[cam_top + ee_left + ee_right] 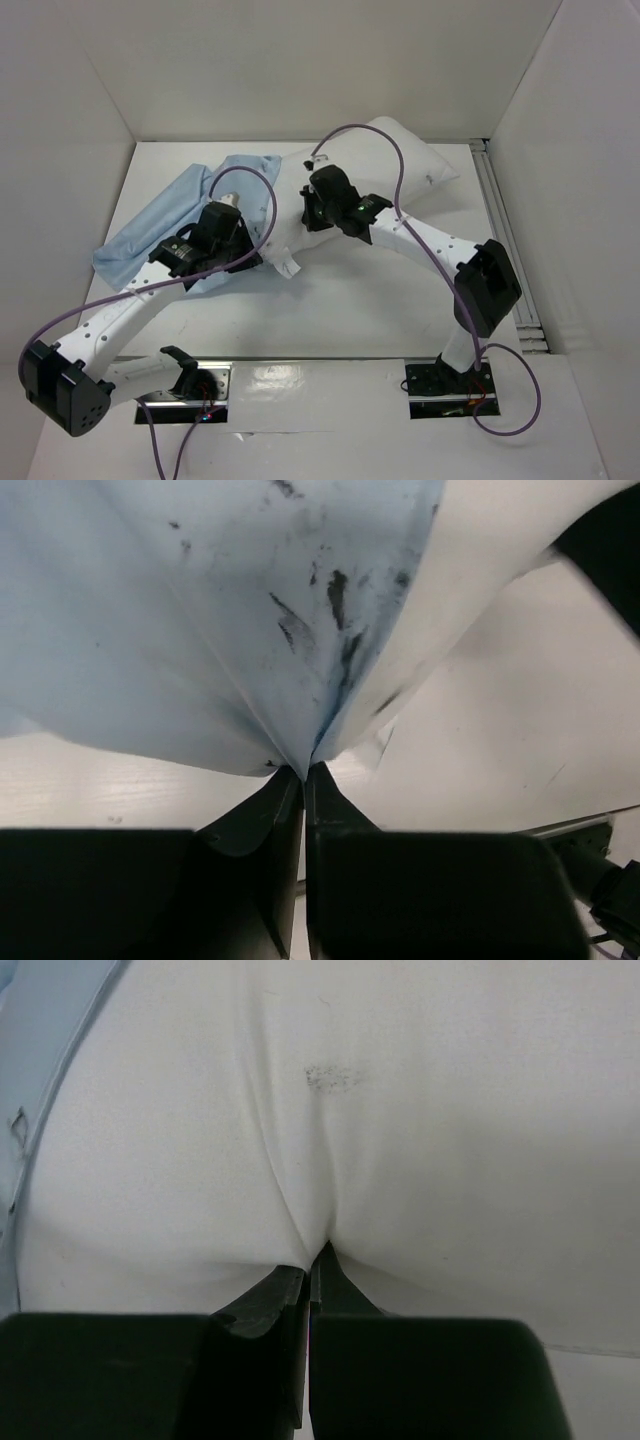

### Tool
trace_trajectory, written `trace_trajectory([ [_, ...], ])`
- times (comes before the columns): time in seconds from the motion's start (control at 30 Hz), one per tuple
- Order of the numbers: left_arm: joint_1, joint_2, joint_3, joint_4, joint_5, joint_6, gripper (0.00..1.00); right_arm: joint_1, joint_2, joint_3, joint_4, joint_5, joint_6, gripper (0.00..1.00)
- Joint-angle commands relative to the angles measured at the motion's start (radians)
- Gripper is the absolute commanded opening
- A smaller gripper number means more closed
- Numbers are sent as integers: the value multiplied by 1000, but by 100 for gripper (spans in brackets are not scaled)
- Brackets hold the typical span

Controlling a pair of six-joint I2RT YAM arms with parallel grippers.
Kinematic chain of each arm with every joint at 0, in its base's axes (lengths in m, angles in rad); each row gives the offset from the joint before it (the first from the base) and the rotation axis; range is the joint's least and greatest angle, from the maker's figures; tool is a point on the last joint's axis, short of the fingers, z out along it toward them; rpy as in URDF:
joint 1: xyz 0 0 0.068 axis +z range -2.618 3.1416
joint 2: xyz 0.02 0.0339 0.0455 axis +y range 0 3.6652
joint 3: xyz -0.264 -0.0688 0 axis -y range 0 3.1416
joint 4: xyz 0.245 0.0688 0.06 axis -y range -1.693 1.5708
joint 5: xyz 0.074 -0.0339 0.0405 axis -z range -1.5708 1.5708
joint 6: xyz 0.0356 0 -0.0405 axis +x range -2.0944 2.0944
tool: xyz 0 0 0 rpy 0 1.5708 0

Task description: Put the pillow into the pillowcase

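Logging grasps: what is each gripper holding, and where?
The left gripper pinches a fold of the pillowcase; the right gripper pinches a pucker of the pillow fabric.

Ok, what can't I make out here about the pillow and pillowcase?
1. Top view: the left arm and right arm cover where the pillow meets the pillowcase, so how far in it sits is unclear.
2. Left wrist view: the cloth is too close to make out the pillowcase opening.
3. Right wrist view: only a patch of pillow shows above the fingers; its ends are cut off.
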Motion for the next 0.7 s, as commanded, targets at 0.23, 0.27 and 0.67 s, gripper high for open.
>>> trace_trajectory([
  [0.23,-7,43,45,-103,5,32,12,-58,-8,29,142,118,14,0],
  [0.27,-7,43,46,-103,5,32,3,-58,-8,29,142,108,14,0],
  [0.67,-7,70,220,-154,210,119,0,-67,158,354,79,93,-32,0],
])
